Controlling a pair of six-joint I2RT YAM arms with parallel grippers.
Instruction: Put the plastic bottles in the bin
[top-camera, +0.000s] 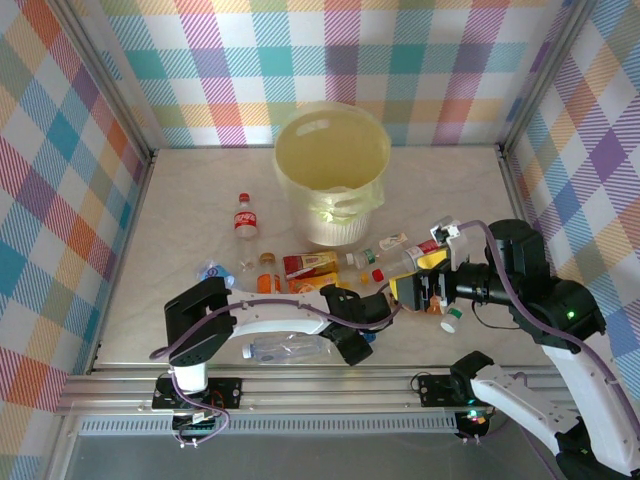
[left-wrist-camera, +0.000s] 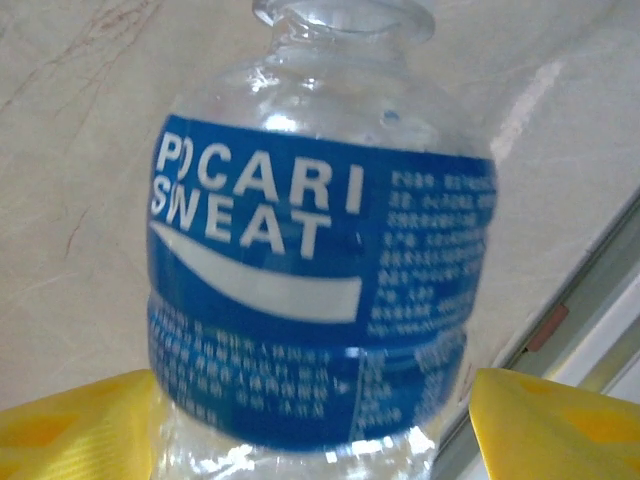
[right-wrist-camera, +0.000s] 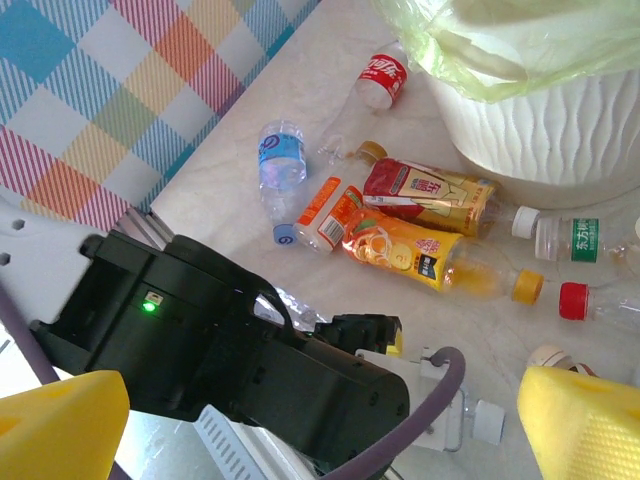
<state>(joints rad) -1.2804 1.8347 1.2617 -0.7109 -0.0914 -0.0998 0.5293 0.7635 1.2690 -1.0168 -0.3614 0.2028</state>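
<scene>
We are closing on the blue-labelled bottle by the table's near edge with our left gripper, our right gripper hanging with jaws spread wide.

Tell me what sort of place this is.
Probably a robot test cell, not a home: pastel plaid fabric walls enclose a pale marble-look tabletop, two robot arms are bolted to a metal rail, and small plastic drink bottles lie scattered beside a round pale-yellow plastic bin.

Pastel plaid cloth walls around a pale marbled tabletop
</scene>
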